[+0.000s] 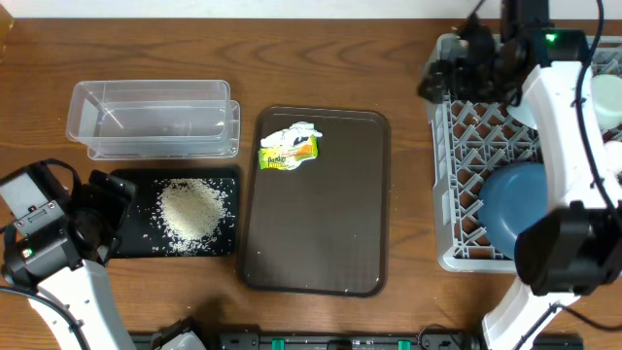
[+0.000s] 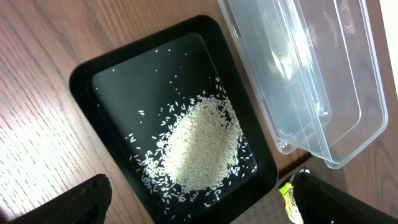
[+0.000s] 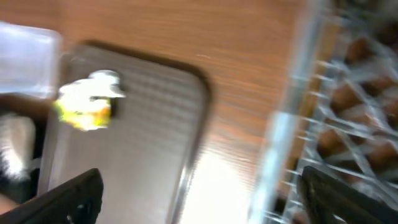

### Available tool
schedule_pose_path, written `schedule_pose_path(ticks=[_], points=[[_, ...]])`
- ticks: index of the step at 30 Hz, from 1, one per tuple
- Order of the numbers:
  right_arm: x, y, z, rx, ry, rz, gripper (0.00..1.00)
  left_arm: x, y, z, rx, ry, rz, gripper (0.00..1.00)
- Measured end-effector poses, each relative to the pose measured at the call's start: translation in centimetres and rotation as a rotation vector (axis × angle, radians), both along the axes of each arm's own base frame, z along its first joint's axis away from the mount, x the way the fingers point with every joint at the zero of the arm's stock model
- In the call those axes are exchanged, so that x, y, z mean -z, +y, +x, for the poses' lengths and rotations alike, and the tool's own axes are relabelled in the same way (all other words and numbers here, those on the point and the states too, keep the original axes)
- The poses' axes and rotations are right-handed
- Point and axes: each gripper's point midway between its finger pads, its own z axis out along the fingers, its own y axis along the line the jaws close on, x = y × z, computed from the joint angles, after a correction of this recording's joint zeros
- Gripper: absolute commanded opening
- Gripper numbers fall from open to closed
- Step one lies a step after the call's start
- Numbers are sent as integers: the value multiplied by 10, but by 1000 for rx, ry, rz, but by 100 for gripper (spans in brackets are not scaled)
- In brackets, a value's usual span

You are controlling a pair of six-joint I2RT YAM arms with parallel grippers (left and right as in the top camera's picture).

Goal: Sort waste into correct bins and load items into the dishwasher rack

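— Rice (image 1: 194, 212) sits heaped in the black tray (image 1: 222, 183) on the overhead, with stray grains scattered round the pile! The clear tub (image 1: 153, 119) lies just behind it on the table (image 1: 321, 58).
— And the wrapper (image 1: 289, 148)?
— Crumpled up in the far-left corner of the brown serving tray (image 1: 321, 224). Over on the right, the grey rack (image 1: 476, 126) holds the blue plate (image 1: 510, 204), partly hidden by the right arm (image 1: 564, 126). The right gripper (image 1: 457, 70) hangs over the rack's far-left corner, and the left gripper (image 1: 109, 194) is at the black tray's left edge.
— Jaws?
— Can't tell from up there. On the left wrist view, though, the dark fingers (image 2: 87, 199) sit in the two bottom corners, spread wide with nothing between them. Below them is the black tray with the rice heaped toward one end. The tub is just beside the tray, and a sliver of wrapper peeks in by the right-hand finger.
— Right wrist?
— It's blurred, but the fingers (image 3: 68, 199) are wide apart there too, gripping nothing. The wrapper is on the brown tray at upper left and the rack's lattice is at right, with bare wood between them.
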Motion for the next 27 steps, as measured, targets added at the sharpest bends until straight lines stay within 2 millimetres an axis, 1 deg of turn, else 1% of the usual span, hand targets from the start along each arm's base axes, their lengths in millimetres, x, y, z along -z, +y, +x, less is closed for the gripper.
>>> schedule_pose_path(ticks=[2, 3, 6, 8, 12, 14, 15, 16, 17, 19, 21, 24, 25, 26, 27], points=[[-16, 26, -7, -36, -30, 32, 99, 0, 0, 0, 0, 0, 0, 96], [-22, 43, -12, -61, -41, 46, 99, 0, 0, 0, 0, 0, 0, 96], [-26, 75, -20, -93, -45, 48, 99, 0, 0, 0, 0, 0, 0, 96], [-22, 97, -26, -98, -36, 27, 99, 0, 0, 0, 0, 0, 0, 95], [-16, 130, -35, -121, -43, -15, 99, 0, 0, 0, 0, 0, 0, 95], [-10, 136, -38, -116, -49, -74, 99, 0, 0, 0, 0, 0, 0, 95], [-7, 134, -40, -97, -50, -115, 99, 0, 0, 0, 0, 0, 0, 96], [-4, 130, -41, -75, -44, -149, 99, 0, 0, 0, 0, 0, 0, 95], [-1, 122, -41, -36, -36, -191, 99, 0, 0, 0, 0, 1, 0, 95], [5, 94, -39, 77, -13, -289, 99, 0, 0, 0, 0, 0, 0, 96], [7, 66, -35, 170, 1, -353, 99, 0, 0, 0, 0, 0, 0, 95], [10, 17, -29, 310, 34, -428, 99, 0, 0, 0, 0, 0, 0, 95], [11, -7, -29, 368, 59, -453, 99, 0, 0, 0, 0, 1, 0, 96], [12, -23, -30, 406, 78, -469, 99, 0, 0, 0, 0, 1, 0, 95], [13, -46, -31, 458, 105, -487, 99, 0, 0, 0, 0, 0, 0, 96]])
